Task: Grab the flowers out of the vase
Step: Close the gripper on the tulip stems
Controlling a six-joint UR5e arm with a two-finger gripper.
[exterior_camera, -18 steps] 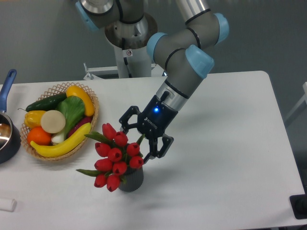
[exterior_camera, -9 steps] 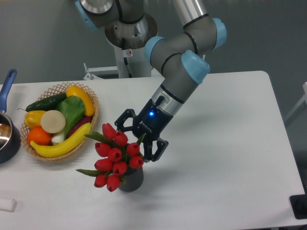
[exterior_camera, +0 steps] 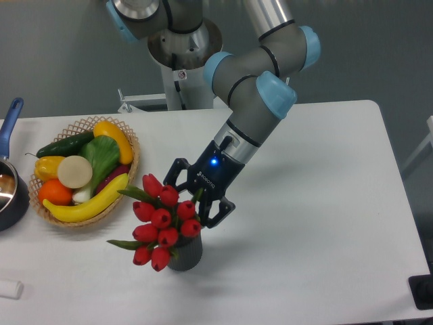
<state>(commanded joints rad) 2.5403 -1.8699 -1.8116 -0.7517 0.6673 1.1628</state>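
Note:
The flowers [exterior_camera: 161,220] are a bunch of red tulip buds with dark green leaves, standing in the small dark grey ribbed vase [exterior_camera: 187,256] near the table's front middle. The bunch leans left and hides the vase's mouth. My gripper [exterior_camera: 192,200] comes down at a slant from the upper right. It is open, with one finger behind the top buds and the other at the right side of the bunch. The upper right buds and a leaf lie between the fingers. I cannot tell if the fingers touch them.
A wicker basket [exterior_camera: 130,176] of fruit and vegetables stands left of the flowers. A dark pot with a blue handle [exterior_camera: 9,120] sits at the left edge. A small white object [exterior_camera: 9,289] lies at the front left. The arm's base [exterior_camera: 181,61] stands at the back.
The gripper has moved a little left and down, closer onto the bunch. The flowers and vase stay in place.

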